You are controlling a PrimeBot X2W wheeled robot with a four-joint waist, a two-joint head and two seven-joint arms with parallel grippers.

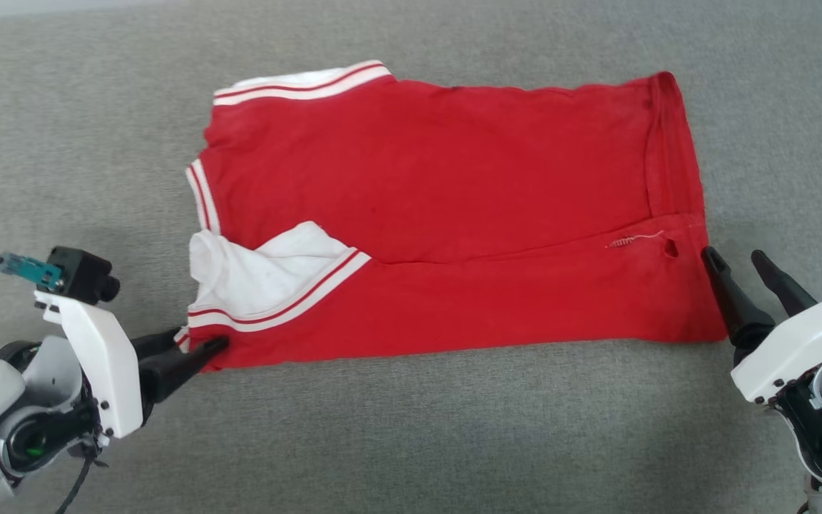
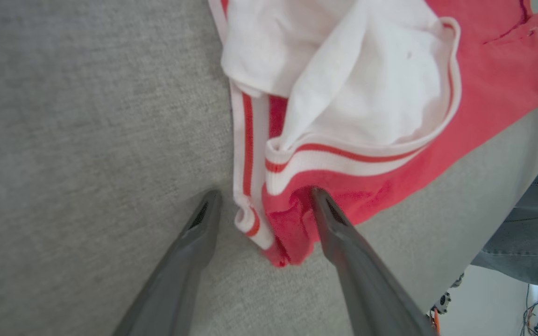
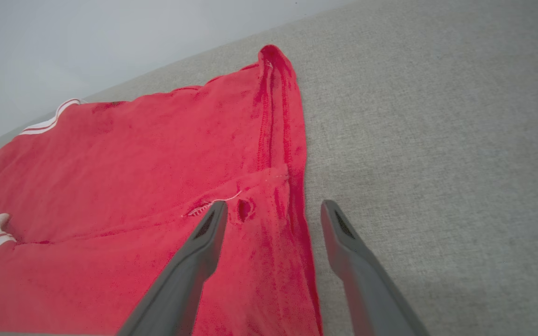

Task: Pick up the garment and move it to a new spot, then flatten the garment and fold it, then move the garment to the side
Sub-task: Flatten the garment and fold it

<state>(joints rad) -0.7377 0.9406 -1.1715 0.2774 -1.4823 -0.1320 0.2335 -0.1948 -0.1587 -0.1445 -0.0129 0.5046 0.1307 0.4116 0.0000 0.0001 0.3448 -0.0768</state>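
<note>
One fold looks done: garment (image 1: 454,185) lies flat on grey cloth surface (image 1: 411,428), my-side strip doubled over. L claw (image 1: 203,337) straddles its left corner, R claw (image 1: 732,252) at its right hem; both wide open, gripping nothing. Left, I reckon: more folds, then shift aside.

You see the garment (image 1: 454,200) lying flat on the grey fabric surface (image 1: 411,428), its long side running across your head view. It is red, with the near strip folded up over the body. 1 white sleeve (image 1: 261,275) with red-striped trim lies on top at the left. A small hole (image 1: 671,248) and a loose white thread (image 1: 632,240) sit near the right hem.
</note>
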